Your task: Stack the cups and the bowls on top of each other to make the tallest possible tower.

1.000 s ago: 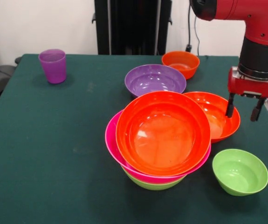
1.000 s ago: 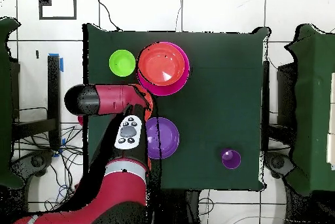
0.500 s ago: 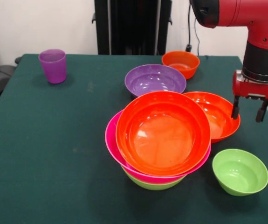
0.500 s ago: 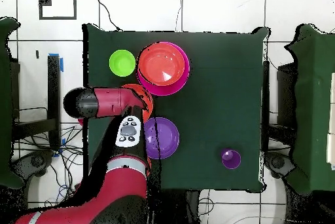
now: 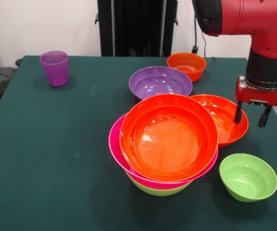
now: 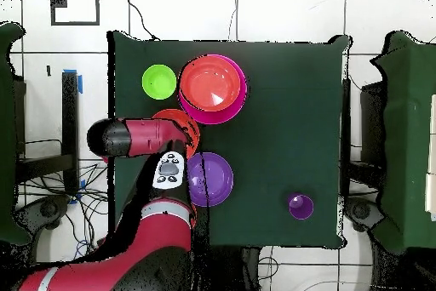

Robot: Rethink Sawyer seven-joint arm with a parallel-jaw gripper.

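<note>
- The tower (image 5: 164, 144), a nested pile of glossy plastic bowls, stands on the dark green worktop (image 5: 56, 154): lime green lowest, hot pink above, a wide orange-red bowl uppermost.
- Just behind the tower sits the shallow purple plastic bowl (image 5: 160, 82); touching its right side, the loose orange-red plastic bowl (image 5: 223, 118).
- The red arm's gripper (image 5: 249, 115) hangs open and empty over that loose bowl's right rim, one finger inside the rim, one outside.
- Judged step: picking this bowl. Next, lower, pinch the rim, lift, carry onto the tower.
- Far left of the tower stands the translucent purple plastic cup (image 5: 54, 67).
</note>
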